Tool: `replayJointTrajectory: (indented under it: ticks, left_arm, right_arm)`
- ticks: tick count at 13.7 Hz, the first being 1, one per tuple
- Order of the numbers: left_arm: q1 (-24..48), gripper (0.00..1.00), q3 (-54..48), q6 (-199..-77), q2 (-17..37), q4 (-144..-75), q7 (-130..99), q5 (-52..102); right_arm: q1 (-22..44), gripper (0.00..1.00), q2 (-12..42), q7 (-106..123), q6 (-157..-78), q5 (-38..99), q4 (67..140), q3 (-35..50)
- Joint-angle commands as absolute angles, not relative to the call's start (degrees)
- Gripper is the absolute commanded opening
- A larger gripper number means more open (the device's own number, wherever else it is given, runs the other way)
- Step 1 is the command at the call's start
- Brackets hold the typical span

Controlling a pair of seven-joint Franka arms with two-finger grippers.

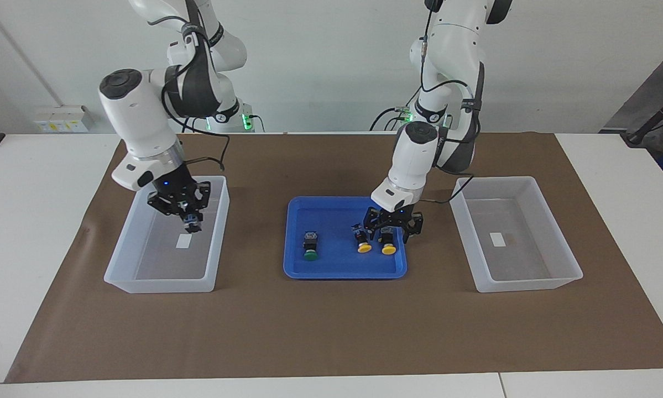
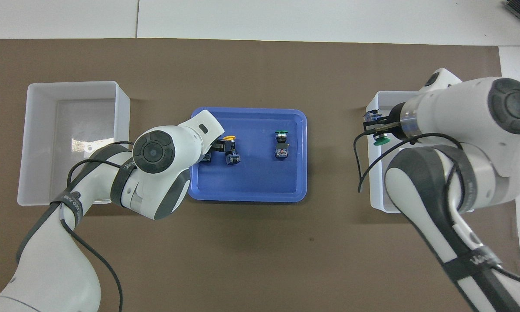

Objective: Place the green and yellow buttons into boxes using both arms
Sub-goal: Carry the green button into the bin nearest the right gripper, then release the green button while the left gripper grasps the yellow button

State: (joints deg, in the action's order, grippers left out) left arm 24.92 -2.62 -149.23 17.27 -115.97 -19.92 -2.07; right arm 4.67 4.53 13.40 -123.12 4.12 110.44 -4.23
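My right gripper (image 1: 191, 220) is shut on a green button (image 1: 191, 225) and holds it over the box (image 1: 160, 284) at the right arm's end of the table; in the overhead view the gripper (image 2: 376, 128) and the button's green cap (image 2: 380, 139) show over that box's rim (image 2: 374, 106). My left gripper (image 1: 388, 231) is low over the blue tray (image 1: 342, 266), right at one yellow button (image 1: 388, 247). A second yellow button (image 1: 363, 244) lies beside it. The other green button (image 1: 309, 247) lies in the tray toward the right arm's end. The box (image 1: 530, 283) at the left arm's end holds only its label.
A brown mat (image 1: 331, 331) covers the middle of the white table, with the tray between the two boxes. In the overhead view the left arm's wrist (image 2: 164, 151) hides one yellow button; the other yellow cap (image 2: 229, 138) shows.
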Motion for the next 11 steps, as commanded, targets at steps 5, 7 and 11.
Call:
replayJointTrajectory:
  ticks: [5,7,11]
  left_arm:
    - [25.75,1.00,-3.43,-152.22,19.25,-117.60,-19.34,-0.97]
    - [25.84,0.90,-3.34,-152.23,19.42,-117.68,-19.34,-0.97]
    - [25.93,0.77,-3.43,-153.19,19.78,-119.35,-19.42,-0.97]
  right_arm:
    - [-1.76,0.00,7.37,20.39,-134.73,4.22,120.93,-3.25]
    - [-1.84,0.24,9.57,20.83,-137.27,4.13,121.11,-3.25]
    - [-2.02,1.00,10.28,20.74,-137.99,4.22,121.64,-3.25]
